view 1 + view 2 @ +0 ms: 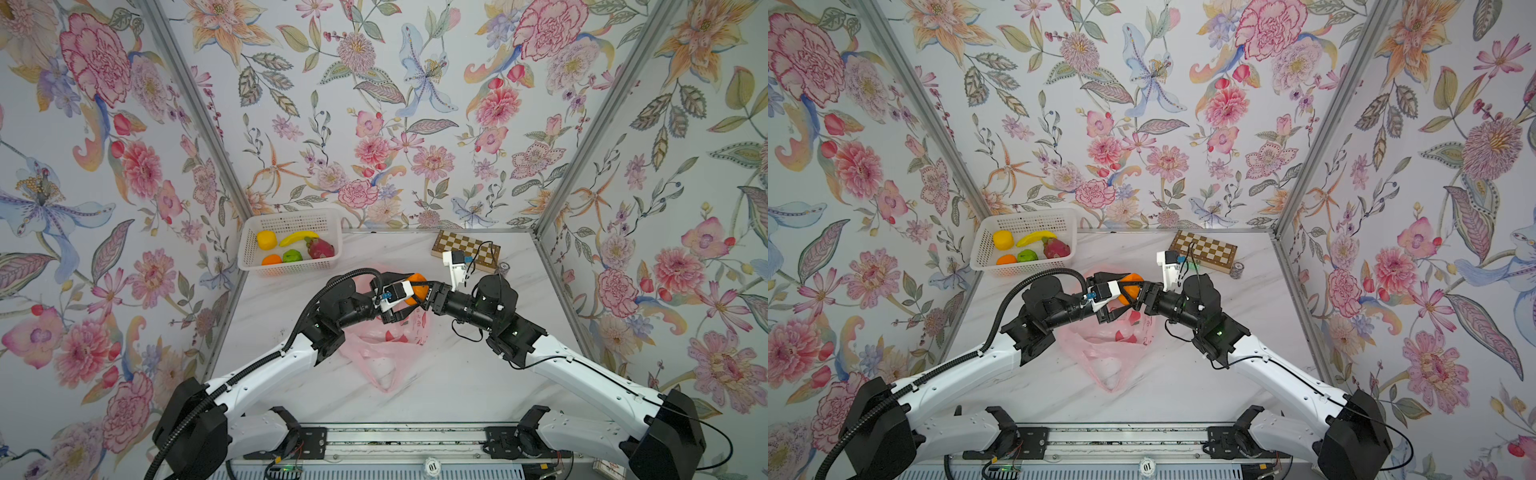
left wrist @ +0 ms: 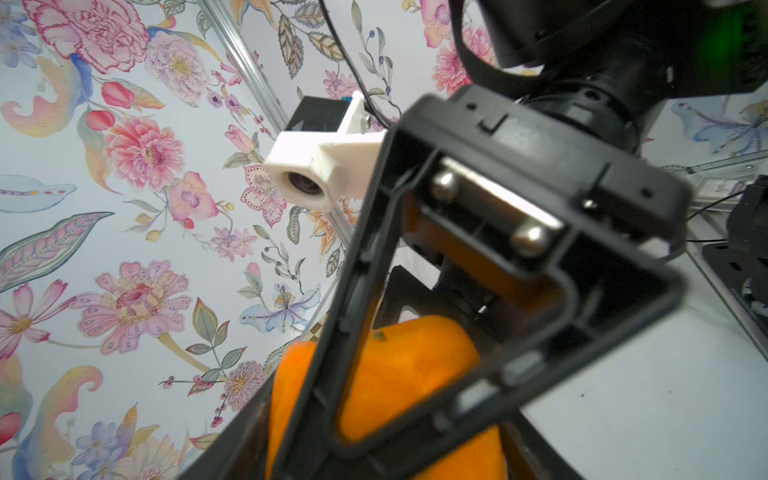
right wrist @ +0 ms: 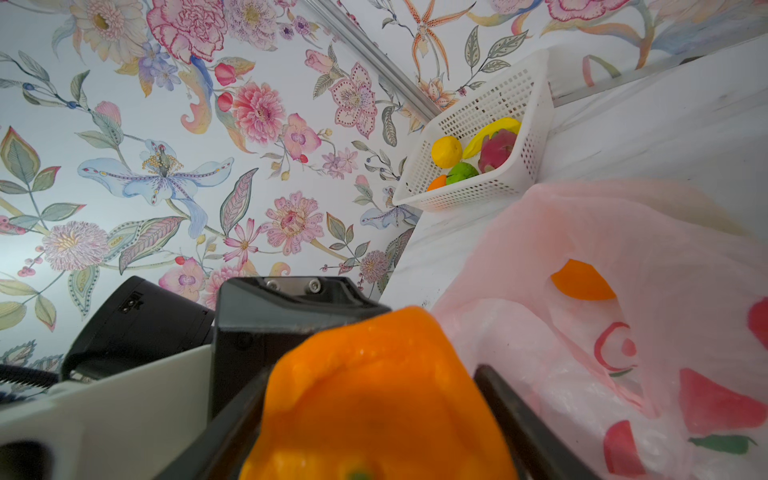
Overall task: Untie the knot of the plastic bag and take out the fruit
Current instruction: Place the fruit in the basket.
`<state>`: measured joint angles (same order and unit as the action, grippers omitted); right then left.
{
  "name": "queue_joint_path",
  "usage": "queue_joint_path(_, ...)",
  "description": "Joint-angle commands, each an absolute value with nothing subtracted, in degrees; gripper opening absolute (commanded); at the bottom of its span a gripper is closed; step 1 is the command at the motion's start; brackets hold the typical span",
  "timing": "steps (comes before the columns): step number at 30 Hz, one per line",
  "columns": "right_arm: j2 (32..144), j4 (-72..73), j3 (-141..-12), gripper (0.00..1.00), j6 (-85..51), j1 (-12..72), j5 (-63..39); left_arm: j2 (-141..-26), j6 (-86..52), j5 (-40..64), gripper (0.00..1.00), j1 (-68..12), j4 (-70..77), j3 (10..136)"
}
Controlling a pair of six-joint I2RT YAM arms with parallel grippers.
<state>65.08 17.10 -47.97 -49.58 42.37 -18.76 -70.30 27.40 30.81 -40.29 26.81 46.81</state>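
An orange (image 1: 417, 286) (image 1: 1128, 286) hangs above the pink plastic bag (image 1: 374, 353) (image 1: 1100, 357), which lies slack on the table with its handles loose. The knot is out of view. My left gripper (image 1: 410, 296) (image 1: 1121, 293) is shut on the orange (image 2: 399, 374), reaching in from the left. My right gripper (image 1: 422, 293) (image 1: 1136, 293) meets it from the right, its fingers standing open on either side of the same orange (image 3: 374, 395). In the right wrist view a second orange piece (image 3: 582, 286) shows through the bag (image 3: 623, 232).
At the back left, a white perforated basket (image 1: 291, 220) (image 1: 1025, 218) (image 3: 536, 104) holds a yellow fruit, a banana, a dragon fruit, a green fruit and an orange. A chessboard (image 1: 465, 245) and a small can (image 1: 503, 267) sit at the back right.
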Motion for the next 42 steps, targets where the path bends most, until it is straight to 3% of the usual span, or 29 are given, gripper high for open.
queue_joint_path(1,62.19,16.82,-49.23,0.93,-47.77,42.89,-15.74,-69.61,26.68,22.39,0.52,-39.65,25.79,49.47)
queue_joint_path(4,59.15,18.06,-47.19,0.99,-47.11,42.36,-10.79,-69.95,22.85,16.92,0.50,-36.76,23.31,52.13)
queue_joint_path(10,54.47,18.42,-43.73,0.99,-47.11,40.86,-2.96,-72.99,14.06,12.61,0.48,-26.92,18.87,58.51)
queue_joint_path(23,55.89,13.55,-44.16,0.99,-47.28,39.81,-3.33,-91.63,-4.72,-0.50,0.45,-7.74,-2.50,82.13)
queue_joint_path(42,56.63,10.00,-44.72,0.99,-47.72,39.81,-3.60,-126.34,-15.42,1.02,0.40,7.59,-28.10,115.62)
